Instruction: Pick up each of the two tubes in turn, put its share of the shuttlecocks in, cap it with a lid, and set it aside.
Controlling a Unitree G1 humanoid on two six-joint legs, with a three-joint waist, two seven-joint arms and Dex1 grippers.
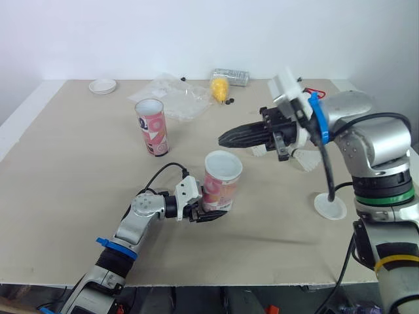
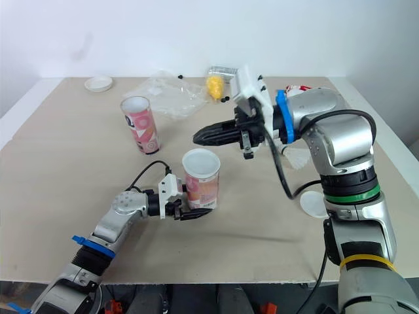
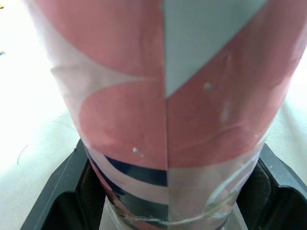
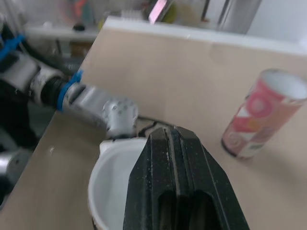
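The left claw [image 1: 211, 213] is clamped round the base of the pink patterned cardboard tube [image 1: 222, 178]. Above its open mouth hovers the right claw [image 1: 224, 138], closed tight and apparently empty. Best hold the tube plumb while the white feathered shuttlecocks [image 1: 305, 159] further right are fetched.

The beige table [image 1: 65, 170] carries a scatter of things. At its far left corner lies a white lid [image 1: 103, 86]. A pink tube [image 1: 152, 127] stands upright and open-topped left of centre. Behind it a crumpled clear bag [image 1: 173, 95] lies flat, and just beside that are a yellow thing [image 1: 220, 87], a few small black bits [image 1: 229, 101] and a shiny packet [image 1: 231, 76] at the far edge. A second lid [image 1: 330, 205] lies near the right edge, with white shuttlecocks [image 1: 305, 159] beyond it. A near tube [image 1: 222, 182] is upright at centre; whether its base touches the table cannot be told.
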